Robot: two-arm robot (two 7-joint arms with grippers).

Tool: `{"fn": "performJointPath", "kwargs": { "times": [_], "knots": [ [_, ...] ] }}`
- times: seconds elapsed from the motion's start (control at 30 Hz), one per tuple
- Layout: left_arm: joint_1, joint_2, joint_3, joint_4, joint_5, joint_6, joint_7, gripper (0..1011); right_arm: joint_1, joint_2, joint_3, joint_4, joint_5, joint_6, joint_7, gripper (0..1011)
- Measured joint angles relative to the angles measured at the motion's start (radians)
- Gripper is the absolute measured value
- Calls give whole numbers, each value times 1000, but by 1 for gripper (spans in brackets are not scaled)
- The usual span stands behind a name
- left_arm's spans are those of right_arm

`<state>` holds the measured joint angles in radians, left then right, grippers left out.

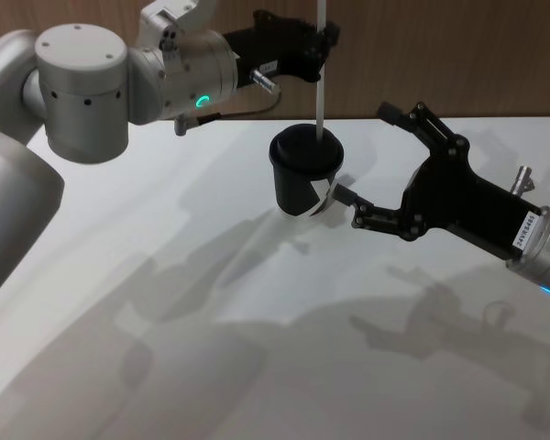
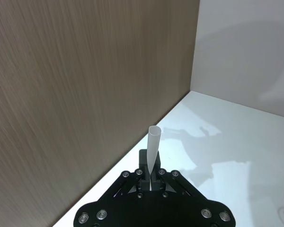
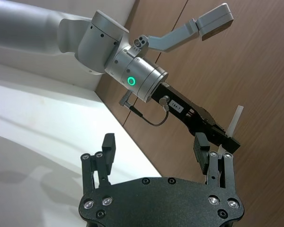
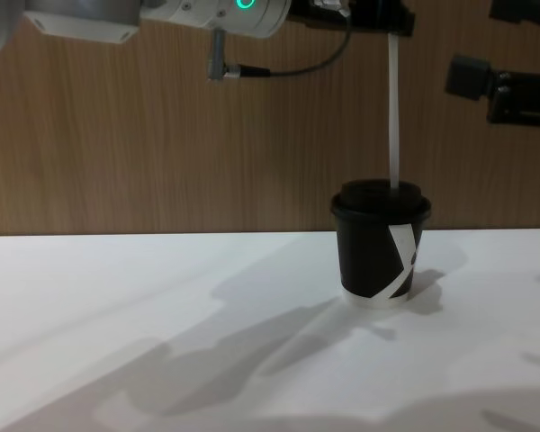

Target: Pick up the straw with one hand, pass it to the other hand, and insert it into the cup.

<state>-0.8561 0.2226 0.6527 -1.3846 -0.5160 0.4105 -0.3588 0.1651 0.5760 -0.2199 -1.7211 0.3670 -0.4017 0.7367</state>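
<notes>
The thin white straw (image 1: 320,87) hangs upright, and my left gripper (image 1: 324,38), long and black on a silver arm, is shut on its upper part. Its lower end meets the domed lid of the black cup (image 1: 302,179), which stands on the white table. In the chest view the straw (image 4: 394,108) drops from the left gripper (image 4: 391,22) to the lid of the cup (image 4: 381,247). The left wrist view has the straw (image 2: 154,144) pinched in that gripper (image 2: 151,171). My right gripper (image 1: 363,152) stands open just right of the cup, holding nothing; it also appears open in its own wrist view (image 3: 154,146).
A wood-panelled wall (image 4: 117,153) rises directly behind the cup. The white table (image 1: 257,348) stretches toward me, crossed by arm shadows. The left arm's silver body (image 1: 82,82) fills the upper left of the head view.
</notes>
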Motion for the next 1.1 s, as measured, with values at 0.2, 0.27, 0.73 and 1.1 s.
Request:
{"fn": "performJointPath", "kwargs": {
  "times": [0.2,0.27,0.73,1.1],
  "knots": [
    [-1,-4,0,13,5,0,-8,15,0,0,0,0,0,0,0,1001],
    [-1,-6,0,17,7,0,-10,14,0,0,0,0,0,0,0,1001],
    [11,-18,6,40,23,2,-13,14,0,0,0,0,0,0,0,1001],
    [29,-34,4,60,33,3,1,15,0,0,0,0,0,0,0,1001]
  ]
}}
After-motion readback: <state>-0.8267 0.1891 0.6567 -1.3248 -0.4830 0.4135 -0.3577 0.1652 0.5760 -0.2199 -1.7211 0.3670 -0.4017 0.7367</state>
